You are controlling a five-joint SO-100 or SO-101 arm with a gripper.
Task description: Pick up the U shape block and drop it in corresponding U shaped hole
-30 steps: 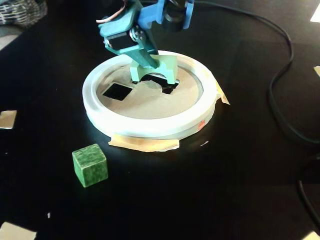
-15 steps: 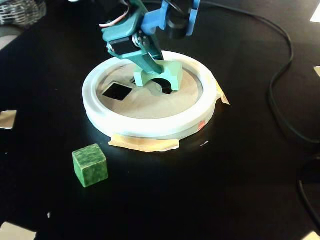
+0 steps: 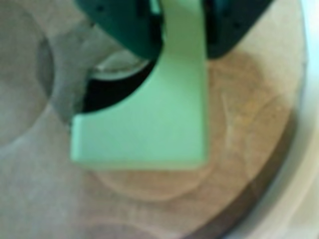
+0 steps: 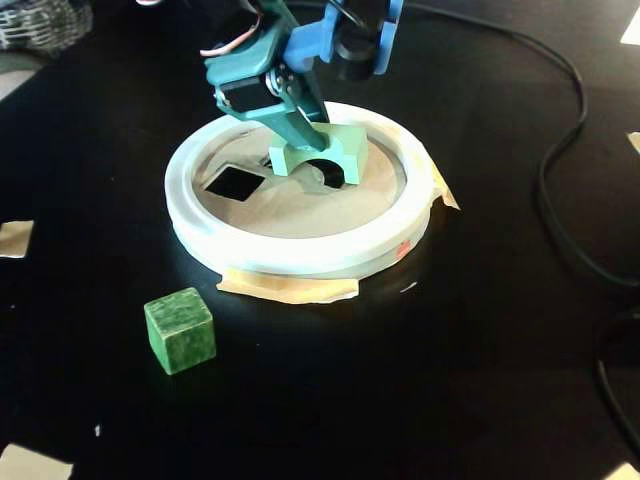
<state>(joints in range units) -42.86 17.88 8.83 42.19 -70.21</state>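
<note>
Alignment is what I'm watching: my tool (image 4: 300,130) is clamped on the U shape block (image 4: 320,152), holding it over the U shaped hole (image 4: 330,178) inside the white-rimmed board (image 4: 300,250). From the fixed view the block sits at about twelve o'clock of the ring's centre, its legs pointing down, and looks slightly skewed against the cutout. I judge a small twist is needed before release. Green cube (image 4: 180,330) sits on the desk (image 4: 480,350) at seven o'clock.
</note>
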